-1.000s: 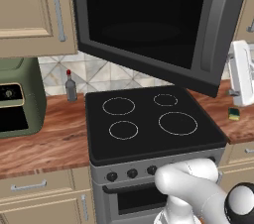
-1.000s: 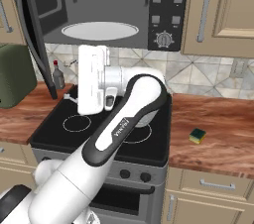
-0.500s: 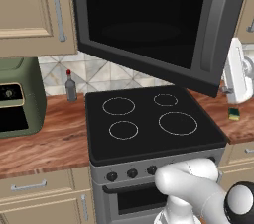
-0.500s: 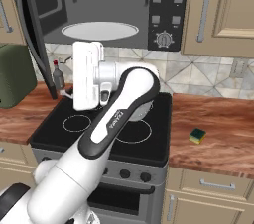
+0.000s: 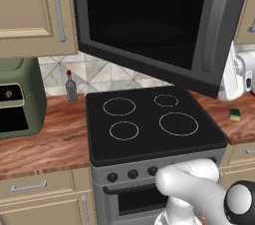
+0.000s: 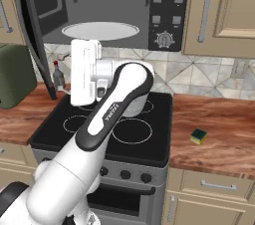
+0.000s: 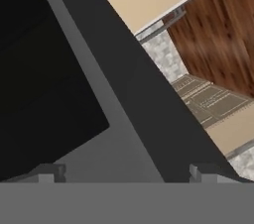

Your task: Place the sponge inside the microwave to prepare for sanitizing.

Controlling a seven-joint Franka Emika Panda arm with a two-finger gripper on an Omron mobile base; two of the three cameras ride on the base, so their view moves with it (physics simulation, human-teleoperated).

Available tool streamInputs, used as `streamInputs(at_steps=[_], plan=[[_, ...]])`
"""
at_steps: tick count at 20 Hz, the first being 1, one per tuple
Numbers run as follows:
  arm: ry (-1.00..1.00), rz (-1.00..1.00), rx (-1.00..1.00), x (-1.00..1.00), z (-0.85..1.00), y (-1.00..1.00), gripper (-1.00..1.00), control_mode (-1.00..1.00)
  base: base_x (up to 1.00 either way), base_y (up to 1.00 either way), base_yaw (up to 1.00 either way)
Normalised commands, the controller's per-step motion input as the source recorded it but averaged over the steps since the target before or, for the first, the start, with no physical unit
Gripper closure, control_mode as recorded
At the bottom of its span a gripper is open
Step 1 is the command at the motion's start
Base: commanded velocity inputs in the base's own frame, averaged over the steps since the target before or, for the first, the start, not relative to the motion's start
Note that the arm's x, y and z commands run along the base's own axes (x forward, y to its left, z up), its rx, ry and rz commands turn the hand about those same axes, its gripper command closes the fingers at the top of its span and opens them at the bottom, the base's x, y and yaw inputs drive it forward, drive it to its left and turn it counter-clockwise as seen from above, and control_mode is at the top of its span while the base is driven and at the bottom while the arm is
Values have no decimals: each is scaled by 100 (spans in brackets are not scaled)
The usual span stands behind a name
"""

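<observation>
Sponge: the small yellow block with a dark green top [image 6: 198, 136] lies on the brown wood-grain counter [image 6: 219, 139], right of the black glass-top stove [image 6: 124, 129], untouched.
Gripper: the white two-finger hand [image 6: 82, 72] hangs above the stove, beside the microwave's swung-out door edge; its tips sit wide apart, grasping nothing.
Microwave: the big dark grey box [image 6: 114, 7] stands open, white oval turntable [image 6: 99, 31] bare.
Progress: door open; closing it remains.
Unclear: whether the fingers touch the door handle.

Even, flat rendered light; soft shadows, no glare, slightly coarse detail.
</observation>
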Motion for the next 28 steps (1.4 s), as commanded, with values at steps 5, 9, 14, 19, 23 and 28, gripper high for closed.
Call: streamInputs(at_steps=[5, 9, 14, 19, 23, 28], plan=[[-2, 1, 0, -1, 0, 57, -100, -100, 0, 0, 0], [-10, 0, 0, -10, 0, 100, -100, -100, 0, 0, 0], [-7, 0, 0, -6, 0, 100, -100, -100, 0, 0, 0], [-3, -6, 0, -2, -4, 94, -100, -100, 0, 0, 0], [0, -13, 0, -1, -12, 82, -100, -100, 0, 0, 0], [-1, -18, 0, -1, -16, 69, -100, -100, 0, 0, 0]])
